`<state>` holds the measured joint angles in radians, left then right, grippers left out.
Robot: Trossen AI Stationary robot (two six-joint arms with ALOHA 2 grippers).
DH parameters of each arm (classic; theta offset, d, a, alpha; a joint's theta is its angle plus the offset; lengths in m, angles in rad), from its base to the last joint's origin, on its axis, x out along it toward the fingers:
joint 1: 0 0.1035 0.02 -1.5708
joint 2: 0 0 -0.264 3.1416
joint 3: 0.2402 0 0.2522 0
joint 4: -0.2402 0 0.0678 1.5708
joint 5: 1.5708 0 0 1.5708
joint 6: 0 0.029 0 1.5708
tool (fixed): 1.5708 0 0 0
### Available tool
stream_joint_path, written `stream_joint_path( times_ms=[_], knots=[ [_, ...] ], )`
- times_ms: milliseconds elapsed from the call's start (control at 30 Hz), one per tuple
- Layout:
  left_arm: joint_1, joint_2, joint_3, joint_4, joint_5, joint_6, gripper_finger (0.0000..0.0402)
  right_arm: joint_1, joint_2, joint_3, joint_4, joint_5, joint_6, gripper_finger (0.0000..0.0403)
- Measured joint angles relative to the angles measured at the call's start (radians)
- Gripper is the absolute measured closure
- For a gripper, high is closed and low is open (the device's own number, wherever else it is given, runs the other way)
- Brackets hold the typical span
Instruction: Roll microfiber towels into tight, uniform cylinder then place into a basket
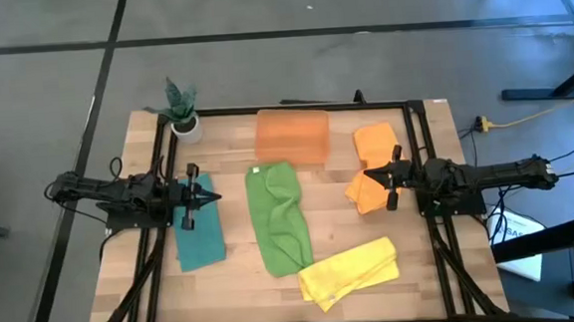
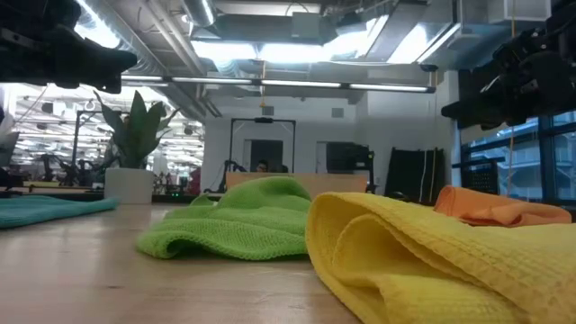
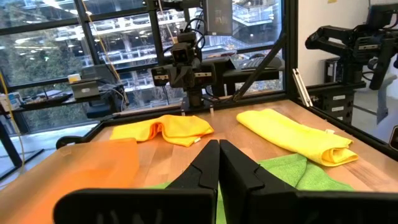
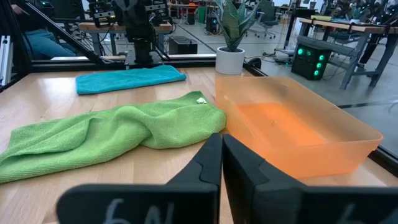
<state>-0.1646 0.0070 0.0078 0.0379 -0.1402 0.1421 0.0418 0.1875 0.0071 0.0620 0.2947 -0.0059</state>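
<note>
Both tools sit with fingers together and empty: the left tool (image 1: 209, 197) hangs over the teal towel (image 1: 200, 236), the right tool (image 1: 372, 177) over an orange towel (image 1: 367, 192). The green towel (image 1: 278, 216) lies crumpled between them, the yellow towel (image 1: 352, 271) nearer the front edge, and the basket (image 1: 292, 135) beyond. Rolling the bunched green towel unflattened would likely give a loose, uneven cylinder.

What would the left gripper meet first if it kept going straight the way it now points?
Probably the right gripper: the shut left gripper points across the wooden table at it. It would pass above the crumpled green microfiber towel; the right gripper faces it farther on.
</note>
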Motion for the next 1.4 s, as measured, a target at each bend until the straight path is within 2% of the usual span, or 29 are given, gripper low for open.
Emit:
stream_joint_path(
  times_ms=[267,500,667,833,1033,1233,1400],
  knots=[
    [0.000,0.000,0.000,0.007,0.000,-0.015,0.0401,0.000,0.000,0.000,0.000,0.000,0.001,0.0388],
    [0.000,-0.001,0.005,0.262,0.019,-0.081,0.0401,0.000,0.000,0.000,0.000,0.000,0.000,0.0388],
    [0.000,0.013,0.079,0.283,0.010,-0.151,0.0401,0.000,0.000,0.000,0.000,0.000,0.000,0.0388],
    [0.000,0.092,0.231,0.099,-0.001,-0.164,0.0401,0.000,0.000,0.000,0.000,0.000,0.000,0.0388],
    [0.000,0.300,0.381,-0.030,-0.003,-0.188,0.0401,0.000,0.000,0.000,0.000,0.000,0.000,0.0388],
    [0.000,0.462,0.483,-0.169,0.006,-0.467,0.0401,0.000,0.000,0.000,0.001,0.000,0.000,0.0388],
    [0.000,0.520,0.485,-0.158,0.029,-0.559,0.0401,0.000,0.000,0.000,0.064,0.000,0.001,0.0388]
  ],
)
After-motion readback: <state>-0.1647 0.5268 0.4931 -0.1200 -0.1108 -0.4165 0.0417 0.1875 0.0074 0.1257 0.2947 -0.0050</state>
